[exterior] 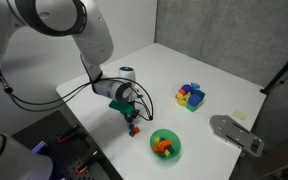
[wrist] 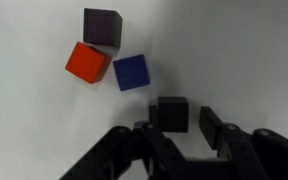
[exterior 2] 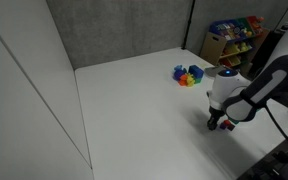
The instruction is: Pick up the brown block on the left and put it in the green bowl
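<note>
Wrist view is showing the gripper point(wrist: 180, 124) hanging open, its jaws standing either side of the brown block point(wrist: 171, 112) on the white table point(wrist: 24, 120). An off-centre squeeze is likely risking the cube twisting free, or nudging the blue block point(wrist: 130, 72) just beyond. The cube is looking tiny, square-edged, nearly black. In an exterior view, the green bowl point(exterior: 153, 150) is sitting nearby.

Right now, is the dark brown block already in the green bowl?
No, the brown block lies on the white table, right at the pincer.
</note>
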